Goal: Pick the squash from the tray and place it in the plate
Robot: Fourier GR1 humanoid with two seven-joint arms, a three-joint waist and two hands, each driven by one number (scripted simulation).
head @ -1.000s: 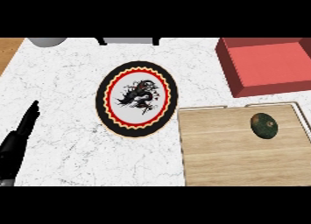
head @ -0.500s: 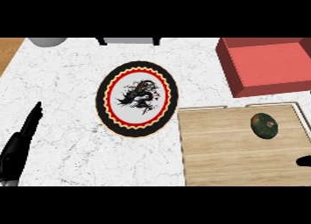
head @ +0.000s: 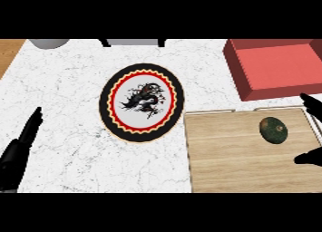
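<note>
A dark green squash (head: pixel 274 130) lies on the wooden tray (head: pixel 237 156) at the right. The plate (head: pixel 142 102), black-rimmed with a red ring and a dark figure on white, sits on the marble counter left of the tray. My right hand (head: pixel 317 108) comes in from the right edge, open, its fingers above and its thumb (head: pixel 313 157) below the squash, not touching it. My left hand (head: pixel 17 153) rests open at the lower left, fingers straight.
A red box (head: pixel 280 68) stands behind the tray at the top right. A grey round object (head: pixel 48 43) and a dark-legged item (head: pixel 133 43) sit at the counter's far edge. Wooden floor shows at the top left.
My right hand has come further into view from the right edge, with fingers and thumb now spread on either side of the squash. The left hand has barely moved.
</note>
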